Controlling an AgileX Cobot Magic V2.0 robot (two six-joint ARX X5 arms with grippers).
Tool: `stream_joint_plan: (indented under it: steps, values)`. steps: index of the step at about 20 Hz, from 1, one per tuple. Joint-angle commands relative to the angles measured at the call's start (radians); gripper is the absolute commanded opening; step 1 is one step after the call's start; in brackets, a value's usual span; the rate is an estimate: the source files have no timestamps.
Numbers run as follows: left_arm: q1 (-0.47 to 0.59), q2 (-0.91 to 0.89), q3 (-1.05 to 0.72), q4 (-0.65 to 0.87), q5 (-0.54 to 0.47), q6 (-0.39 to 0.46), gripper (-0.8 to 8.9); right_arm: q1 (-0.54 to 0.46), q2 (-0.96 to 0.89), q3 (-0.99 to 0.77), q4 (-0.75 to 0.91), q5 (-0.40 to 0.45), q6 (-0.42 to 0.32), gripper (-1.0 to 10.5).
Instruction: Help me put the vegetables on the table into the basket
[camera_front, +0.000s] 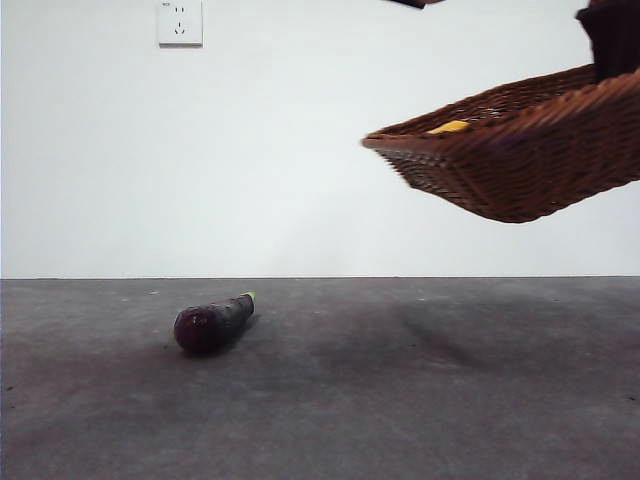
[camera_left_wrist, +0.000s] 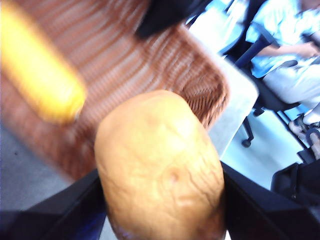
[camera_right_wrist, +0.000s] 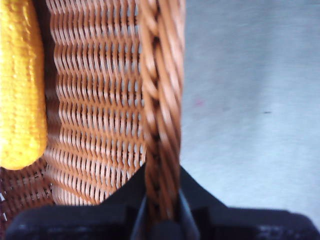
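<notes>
The wicker basket (camera_front: 530, 160) hangs tilted in the air at the right, well above the table (camera_front: 400, 400). My right gripper (camera_front: 612, 40) is shut on its braided rim (camera_right_wrist: 160, 90), as the right wrist view (camera_right_wrist: 161, 200) shows. The bumpy yellow vegetable (camera_front: 448, 127) lies inside the basket (camera_right_wrist: 20, 85). My left gripper (camera_left_wrist: 162, 200) is shut on the tan potato (camera_left_wrist: 160, 170) and holds it over the basket (camera_left_wrist: 150, 65), near the yellow vegetable (camera_left_wrist: 35, 70). In the front view it is only a black tip (camera_front: 415, 3). The purple eggplant (camera_front: 212, 322) lies on the table at the left.
A white wall with a socket (camera_front: 180, 22) stands behind the table. In the left wrist view a seated person (camera_left_wrist: 285, 30) and office chair are beyond the table's edge. A dark blurred shape (camera_left_wrist: 165, 15) sits at the basket's far rim.
</notes>
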Motion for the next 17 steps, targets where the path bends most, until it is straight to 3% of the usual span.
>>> stream_joint_plan:
  steps: [1,9,10,13,14,17]
  values:
    - [0.002,0.017,-0.001,-0.003,-0.027,0.013,-0.08,0.056,-0.005,-0.005,-0.001,-0.011,0.019,-0.2]
    - [-0.007,0.08,-0.001,-0.021,-0.041,0.04,0.03,0.241,-0.005,-0.005,0.023,-0.011,0.097,-0.2]
    - [-0.009,0.088,-0.002,-0.022,-0.041,0.051,0.48,0.257,-0.005,-0.005,0.029,-0.011,0.098,-0.2]
    - [-0.009,0.108,-0.001,-0.048,-0.041,0.058,4.89,0.291,-0.005,-0.005,0.034,-0.011,0.108,-0.2]
    - [-0.009,0.117,-0.001,-0.05,-0.041,0.058,5.71,0.297,-0.005,-0.005,0.034,-0.01,0.113,-0.2]
    - [-0.009,0.119,0.0,-0.034,-0.041,0.077,5.75,0.296,-0.005,-0.005,0.034,-0.007,0.114,-0.2]
